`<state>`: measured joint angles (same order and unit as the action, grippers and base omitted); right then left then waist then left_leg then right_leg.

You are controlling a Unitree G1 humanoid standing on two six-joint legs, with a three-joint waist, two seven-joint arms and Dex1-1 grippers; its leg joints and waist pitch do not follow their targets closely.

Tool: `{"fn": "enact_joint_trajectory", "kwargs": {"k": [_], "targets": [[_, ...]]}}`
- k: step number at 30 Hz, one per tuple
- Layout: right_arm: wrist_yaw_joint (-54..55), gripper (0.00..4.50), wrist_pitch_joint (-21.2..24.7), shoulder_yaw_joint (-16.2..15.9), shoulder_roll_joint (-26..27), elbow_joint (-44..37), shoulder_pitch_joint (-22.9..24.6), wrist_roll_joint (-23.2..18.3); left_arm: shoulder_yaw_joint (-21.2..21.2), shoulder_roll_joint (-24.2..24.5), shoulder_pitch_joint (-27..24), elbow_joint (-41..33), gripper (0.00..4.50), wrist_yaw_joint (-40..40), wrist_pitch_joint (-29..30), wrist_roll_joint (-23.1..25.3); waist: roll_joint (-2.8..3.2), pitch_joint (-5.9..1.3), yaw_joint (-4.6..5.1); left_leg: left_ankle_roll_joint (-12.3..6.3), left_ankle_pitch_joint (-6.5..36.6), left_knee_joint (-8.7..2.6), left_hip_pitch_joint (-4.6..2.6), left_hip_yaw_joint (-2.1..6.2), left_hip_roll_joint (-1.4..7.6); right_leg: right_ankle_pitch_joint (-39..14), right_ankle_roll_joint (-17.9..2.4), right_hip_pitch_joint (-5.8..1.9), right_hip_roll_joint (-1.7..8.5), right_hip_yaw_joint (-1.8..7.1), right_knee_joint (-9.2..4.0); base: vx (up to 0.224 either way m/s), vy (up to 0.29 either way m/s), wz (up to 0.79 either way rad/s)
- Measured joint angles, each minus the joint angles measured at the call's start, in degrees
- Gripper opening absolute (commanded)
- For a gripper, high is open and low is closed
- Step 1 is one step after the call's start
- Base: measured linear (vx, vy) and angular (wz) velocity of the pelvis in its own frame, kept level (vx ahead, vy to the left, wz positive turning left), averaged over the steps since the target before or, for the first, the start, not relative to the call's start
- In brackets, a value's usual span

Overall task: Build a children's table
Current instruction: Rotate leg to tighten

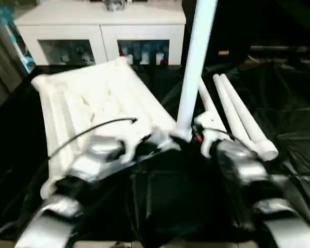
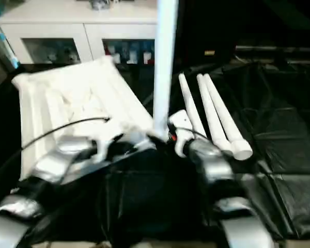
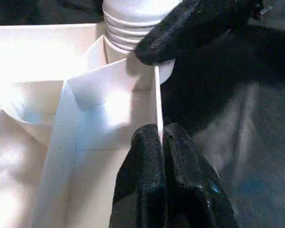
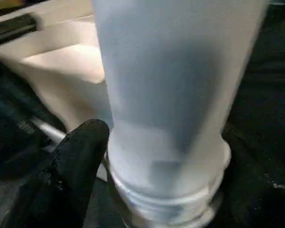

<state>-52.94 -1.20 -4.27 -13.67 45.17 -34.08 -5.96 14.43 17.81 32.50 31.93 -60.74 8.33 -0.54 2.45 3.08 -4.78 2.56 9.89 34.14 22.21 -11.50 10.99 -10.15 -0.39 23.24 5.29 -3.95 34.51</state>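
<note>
The white tabletop [image 1: 93, 98] lies underside up on black cloth. One white leg [image 1: 194, 67] stands upright in the round socket at its near right corner, and its ribbed end [image 3: 128, 23] sits at the socket mouth. My right gripper [image 1: 188, 135] is shut on the leg just above the socket, with one black finger [image 4: 71, 175] pressed against the tube. My left gripper [image 3: 159, 135] is shut on the tabletop's thin rim wall [image 3: 156, 95] right beside that corner. Three more legs [image 1: 237, 116] lie side by side on the cloth to the right.
A white cabinet with glass fronts [image 1: 101, 31] stands behind the tabletop. A black cable [image 1: 93, 129] runs from my left forearm across the tabletop's near edge. Black cloth [image 1: 294, 129] covers the surface all around, with open room at the right.
</note>
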Motion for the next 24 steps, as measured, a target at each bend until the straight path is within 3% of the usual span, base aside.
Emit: {"fn": "enact_joint_trajectory", "kwargs": {"k": [4,15,19,24], "targets": [[-5.6,3.64,1.2,-0.2,-1.6,-0.2,0.0,-1.2,0.2,2.0,-0.9,-1.7,0.00,-3.8,-0.1,-0.8,-0.08,0.05,-0.44,-0.26,-0.1,0.01,0.21,-0.05,0.00,0.0,0.0,0.15,0.01,0.02,-0.02,0.000,0.000,0.00],[-8.7,2.86,4.2,-0.7,-2.0,-2.8,1.0,-2.4,0.2,2.9,-1.5,-2.1,0.00,-4.7,0.0,-1.4,-0.18,0.11,-0.35,0.01,0.0,0.15,0.16,-0.06,-0.01,0.0,0.0,0.17,0.03,0.10,0.22,0.000,0.000,0.00],[0.6,2.79,2.8,-0.1,0.6,-1.1,0.6,-0.5,-0.1,0.7,-0.6,-0.5,0.00,0.3,0.4,-0.1,-0.23,0.08,-0.09,0.03,0.0,0.16,-0.10,-0.08,-0.06,0.0,0.0,0.11,0.03,0.23,0.38,0.000,0.000,0.00],[18.4,2.77,3.2,2.8,5.5,3.8,-2.5,0.8,-1.1,-5.2,4.2,6.2,0.00,10.1,4.1,0.7,-0.23,0.06,0.17,0.05,0.0,0.07,-0.34,-0.05,-0.11,-0.3,0.4,-0.02,0.04,0.25,0.43,0.000,0.000,0.00]]}}
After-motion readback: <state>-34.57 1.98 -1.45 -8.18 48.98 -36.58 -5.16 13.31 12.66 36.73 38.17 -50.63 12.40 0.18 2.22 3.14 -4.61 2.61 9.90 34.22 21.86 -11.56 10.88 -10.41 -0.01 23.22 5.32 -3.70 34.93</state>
